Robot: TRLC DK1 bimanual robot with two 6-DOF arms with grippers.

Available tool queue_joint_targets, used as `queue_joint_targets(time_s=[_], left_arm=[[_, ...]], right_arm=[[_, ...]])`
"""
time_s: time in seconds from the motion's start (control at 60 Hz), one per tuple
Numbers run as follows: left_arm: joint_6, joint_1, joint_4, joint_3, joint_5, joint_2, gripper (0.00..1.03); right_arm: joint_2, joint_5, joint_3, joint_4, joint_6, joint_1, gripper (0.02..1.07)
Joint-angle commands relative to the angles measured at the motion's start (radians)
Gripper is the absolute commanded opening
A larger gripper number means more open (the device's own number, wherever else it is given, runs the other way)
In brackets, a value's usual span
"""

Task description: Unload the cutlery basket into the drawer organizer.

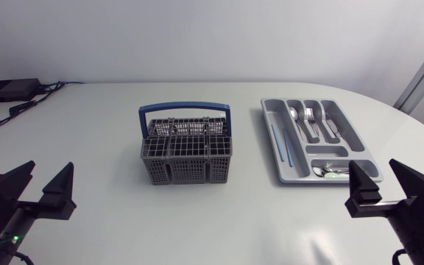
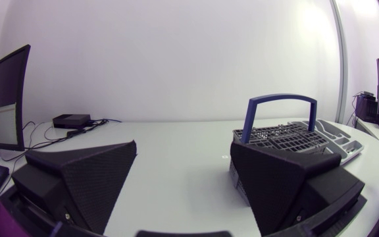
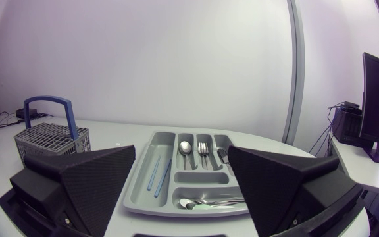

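The grey cutlery basket (image 1: 186, 152) with a blue handle stands at the table's middle; no cutlery shows sticking out of it. To its right lies the grey drawer organizer (image 1: 283, 166), holding spoons, forks, a knife, two blue chopsticks and a small spoon in the front compartment. My left gripper (image 1: 41, 186) rests open near the front left edge, well short of the basket (image 2: 283, 138). At the front right my right gripper (image 1: 394, 185) stands open, just in front of the organizer (image 3: 137, 195), nothing between its fingers.
A black box (image 1: 9, 90) with cables sits at the table's far left corner. The basket (image 3: 50, 137) stands well off beside the organizer in the right wrist view.
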Motion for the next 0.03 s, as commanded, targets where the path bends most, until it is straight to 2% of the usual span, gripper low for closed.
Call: queue_joint_targets(time_s=[0.0, 0.017], left_arm=[[-0.025, -0.005, 0.016, -0.02, -0.009, -0.006, 1.0], [-0.025, -0.005, 0.016, -0.02, -0.009, -0.006, 1.0]], right_arm=[[-0.005, -0.003, -0.018, -0.003, 0.029, -0.004, 1.03], [-0.005, -0.003, -0.018, -0.003, 0.029, -0.004, 1.03]])
